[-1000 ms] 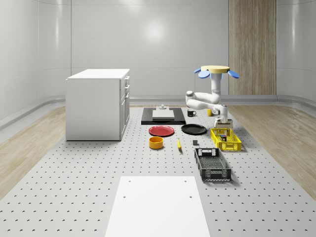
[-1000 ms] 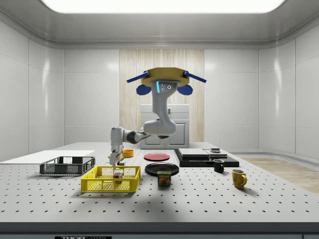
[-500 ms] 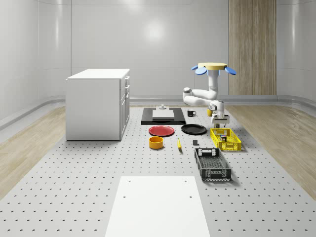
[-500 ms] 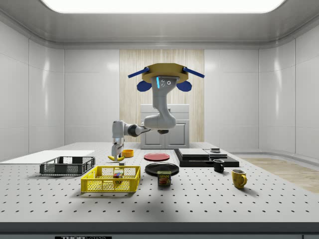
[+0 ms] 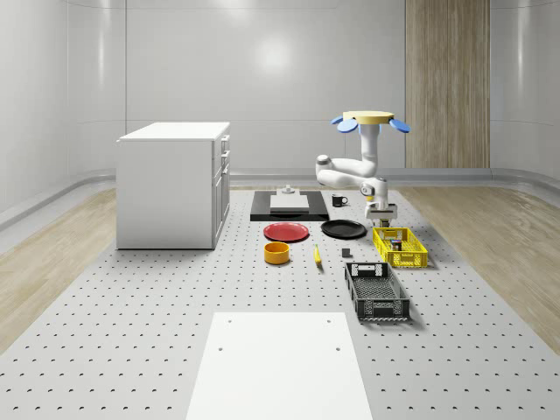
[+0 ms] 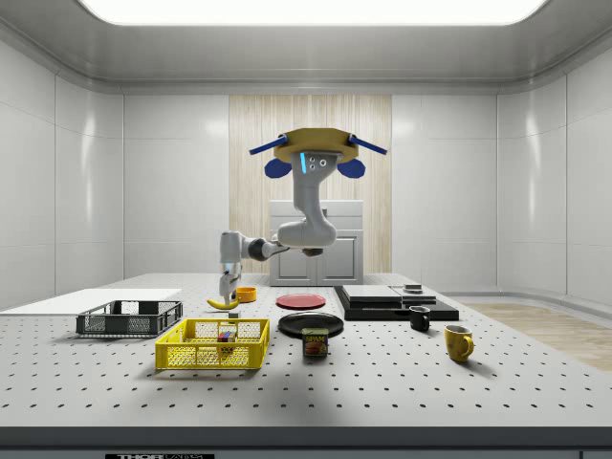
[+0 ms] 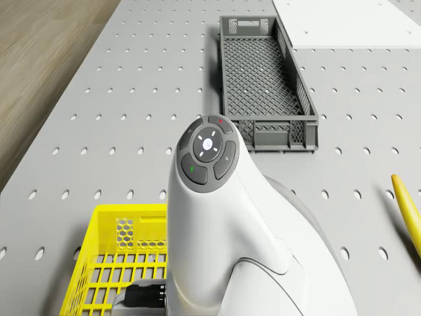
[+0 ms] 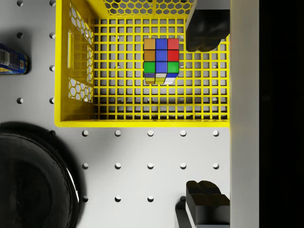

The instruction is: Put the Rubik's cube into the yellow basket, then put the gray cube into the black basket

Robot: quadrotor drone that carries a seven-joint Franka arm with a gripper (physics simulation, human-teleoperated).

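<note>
Over the yellow basket's end: that's where the action is, roughly
Drone: the yellow-topped quadrotor with blue rotors (image 6: 316, 151) hovers above the perforated grey surface (image 5: 175, 297), near the round black plate (image 5: 343, 229); its white jointed arm (image 6: 287, 239) reaches down and sideways
Pincer: the black two-finger pincer (image 8: 205, 118) hangs above the far rim of the yellow plastic mesh basket (image 8: 76, 61), clear of it; fingers (image 8: 207, 28) spread wide with nothing between them; in the side view it sits (image 6: 228, 296) above the basket's top edge
Rubik's cube: the multicoloured Rubik's cube (image 8: 161, 61) lies flat on the basket floor, apart from the walls; also visible through the mesh from the side (image 6: 226, 336)
Gray cube: the small dark gray cube (image 5: 347, 254) sits on the surface between the black plate and the black mesh basket (image 5: 376, 292), just beside the slim yellow banana (image 5: 317, 255)
Black basket: long, dark, open-topped; it sits well apart from the yellow one in the drone view (image 7: 266, 79)
Other bits: a tin can (image 6: 315, 343) stands just beside the yellow basket; a yellow mug (image 6: 458, 342) sits further toward the side view's right
</note>
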